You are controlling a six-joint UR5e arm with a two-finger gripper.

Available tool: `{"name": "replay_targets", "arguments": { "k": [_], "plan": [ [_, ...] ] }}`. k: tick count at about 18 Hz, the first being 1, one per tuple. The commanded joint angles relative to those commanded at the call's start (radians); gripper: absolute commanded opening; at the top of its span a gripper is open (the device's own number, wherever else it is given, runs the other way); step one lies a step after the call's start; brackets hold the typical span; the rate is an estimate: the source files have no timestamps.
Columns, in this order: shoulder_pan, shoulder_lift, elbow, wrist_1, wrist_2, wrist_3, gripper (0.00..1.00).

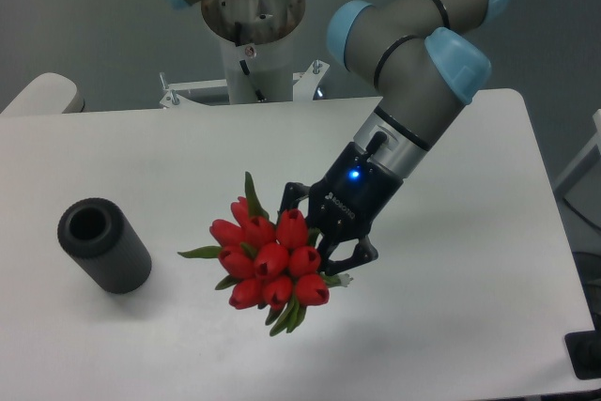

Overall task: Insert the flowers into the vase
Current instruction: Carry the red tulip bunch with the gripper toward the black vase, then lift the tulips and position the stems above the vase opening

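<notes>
The flowers [268, 258] are a bunch of red tulip buds with green leaves, held in the air over the middle of the white table. My gripper [324, 237] is shut on the flowers' stems, just right of the buds; the stems themselves are hidden behind the buds and fingers. The vase [102, 243] is a dark grey cylinder at the left of the table, its round opening facing up. It sits well to the left of the bunch, apart from it.
The white table [451, 326] has its right edge near a dark object [584, 356] at the lower right corner. The robot's base [252, 35] rises behind the table's far edge.
</notes>
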Motion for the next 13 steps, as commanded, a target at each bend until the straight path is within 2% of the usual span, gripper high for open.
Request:
{"name": "replay_targets", "arguments": {
  "k": [3, 8, 11, 13],
  "plan": [
    [-0.008, 0.023, -0.031, 0.037, 0.000, -0.048, 0.31],
    [-0.035, 0.063, -0.052, 0.042, -0.009, -0.069, 0.31],
    [-0.064, 0.066, -0.052, 0.046, -0.043, -0.072, 0.31],
    [-0.077, 0.066, -0.055, 0.066, -0.106, -0.077, 0.31]
  ]
}}
